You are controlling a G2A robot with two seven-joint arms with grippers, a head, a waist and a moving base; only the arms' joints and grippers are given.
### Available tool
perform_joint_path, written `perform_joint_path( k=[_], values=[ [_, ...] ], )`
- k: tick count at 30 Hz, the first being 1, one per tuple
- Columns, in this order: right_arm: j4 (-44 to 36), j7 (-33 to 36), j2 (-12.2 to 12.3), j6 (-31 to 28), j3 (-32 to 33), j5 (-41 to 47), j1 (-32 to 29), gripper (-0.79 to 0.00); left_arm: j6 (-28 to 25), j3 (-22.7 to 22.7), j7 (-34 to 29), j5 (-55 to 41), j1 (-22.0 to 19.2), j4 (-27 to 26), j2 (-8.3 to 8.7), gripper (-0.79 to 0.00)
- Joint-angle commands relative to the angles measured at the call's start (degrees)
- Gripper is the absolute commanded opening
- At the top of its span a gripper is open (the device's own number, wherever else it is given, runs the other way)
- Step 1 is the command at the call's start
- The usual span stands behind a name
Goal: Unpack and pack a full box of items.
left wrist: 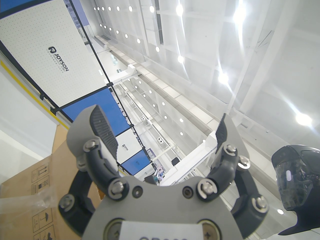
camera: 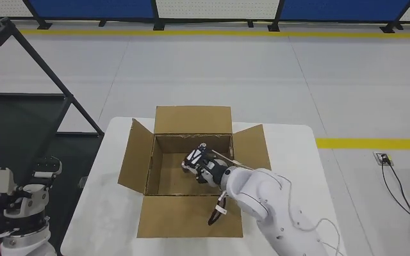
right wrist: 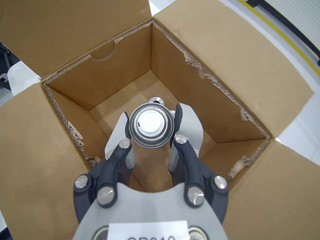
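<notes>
Two grippers, one box. Left gripper (left wrist: 160, 126): released, jaws spread wide, off the table's (camera: 106, 211) left edge. Cardboard box (camera: 192, 216): flaps open, mid-table. Right gripper (right wrist: 153, 119): clenched on metal can (right wrist: 150, 129), upright inside the box.

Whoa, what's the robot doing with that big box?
The robot's right hand is shut on a metal can with a white cap, holding it down inside the open cardboard box. The box sits on the white table with all four flaps folded out. The left hand is open with nothing in it. It is off to the side of the table, pointing up at the ceiling.
</notes>
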Motion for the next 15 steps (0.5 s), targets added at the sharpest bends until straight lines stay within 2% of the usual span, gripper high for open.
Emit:
perform_joint_path(
  k=[1,15],
  values=[
    [2.0,-0.2,-0.4,-0.4,-1.5,0.7,1.1,-0.785,0.0,0.0,0.0,0.0,0.0,0.0,0.00,0.000],
    [14.5,-4.1,-2.9,-1.9,-9.6,-4.3,7.4,-0.785,0.0,0.0,0.0,0.0,0.0,0.0,0.00,0.000]
  ],
)
